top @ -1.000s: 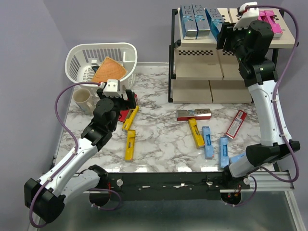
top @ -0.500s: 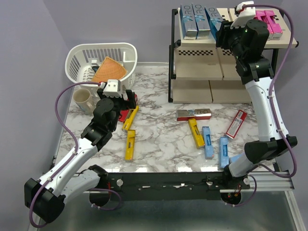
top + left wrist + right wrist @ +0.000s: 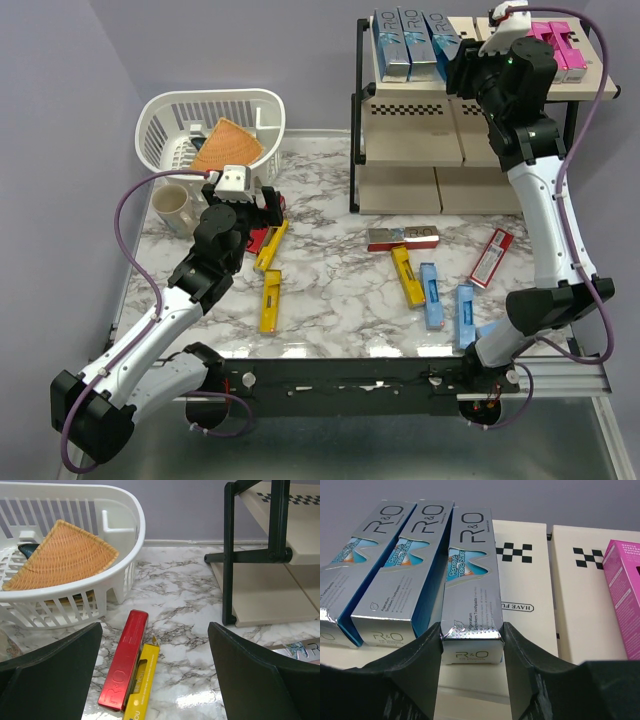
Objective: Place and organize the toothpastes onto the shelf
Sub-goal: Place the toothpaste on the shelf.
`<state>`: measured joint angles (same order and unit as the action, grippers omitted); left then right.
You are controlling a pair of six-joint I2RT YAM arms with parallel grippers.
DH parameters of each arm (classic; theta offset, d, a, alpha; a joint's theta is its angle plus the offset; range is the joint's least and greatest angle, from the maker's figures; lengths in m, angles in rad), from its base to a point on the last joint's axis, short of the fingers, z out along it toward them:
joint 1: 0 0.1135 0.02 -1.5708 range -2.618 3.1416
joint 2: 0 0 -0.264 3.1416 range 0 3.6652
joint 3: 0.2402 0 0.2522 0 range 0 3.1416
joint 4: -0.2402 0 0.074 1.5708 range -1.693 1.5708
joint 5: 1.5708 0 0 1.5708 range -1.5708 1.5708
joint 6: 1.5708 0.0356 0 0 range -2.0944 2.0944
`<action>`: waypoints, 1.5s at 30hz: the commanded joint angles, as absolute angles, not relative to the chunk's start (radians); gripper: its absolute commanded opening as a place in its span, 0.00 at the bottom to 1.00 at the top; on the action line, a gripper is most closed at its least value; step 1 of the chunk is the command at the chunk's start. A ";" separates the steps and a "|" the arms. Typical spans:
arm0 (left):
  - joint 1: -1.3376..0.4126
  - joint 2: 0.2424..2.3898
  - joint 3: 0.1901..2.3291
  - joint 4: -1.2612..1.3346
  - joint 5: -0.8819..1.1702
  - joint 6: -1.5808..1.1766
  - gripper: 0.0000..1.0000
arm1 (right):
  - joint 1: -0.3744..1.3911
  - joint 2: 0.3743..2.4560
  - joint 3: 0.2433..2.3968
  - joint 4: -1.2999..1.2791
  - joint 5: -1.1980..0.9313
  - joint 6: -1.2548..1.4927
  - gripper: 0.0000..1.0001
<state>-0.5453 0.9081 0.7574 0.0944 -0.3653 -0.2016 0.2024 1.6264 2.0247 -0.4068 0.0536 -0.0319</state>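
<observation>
Toothpaste carton (image 3: 471, 580), silver, atop shelf (image 3: 525, 570), now clamped by right hand (image 3: 472, 630).

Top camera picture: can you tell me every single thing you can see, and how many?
Shelf: one, black frame and beige panels, back right.
Silver-blue cartons: three, shelf top, left side.
Pink cartons: two, it seems, shelf top, right side.
Silver carton: one, red-edged, table middle.
Yellow cartons: three, on the table.
Light blue cartons: two, near right; maybe a third, half hidden.
Red cartons: two, one right, one left beside a yellow one.
Basket: one, white, back left.
Woven wedge: one, orange, in the basket.
Mug: one, cream, beside the basket.
Table: one, marble.
Left end effector: open, above a red and a yellow carton.
Right end effector: closed on the rightmost silver-blue carton.
</observation>
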 commanded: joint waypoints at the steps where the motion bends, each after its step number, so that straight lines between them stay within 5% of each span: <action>1: -0.549 0.900 0.788 0.103 -0.351 -0.192 0.99 | 0.199 1.651 2.045 -0.368 0.009 0.040 0.45; 16: -0.549 0.899 0.788 0.103 -0.351 -0.192 0.99 | 0.199 1.618 2.028 -0.357 -0.054 0.080 0.72; 45: -0.549 0.896 0.788 0.104 -0.341 -0.189 0.99 | 0.199 1.611 2.045 -0.368 -0.150 0.137 0.75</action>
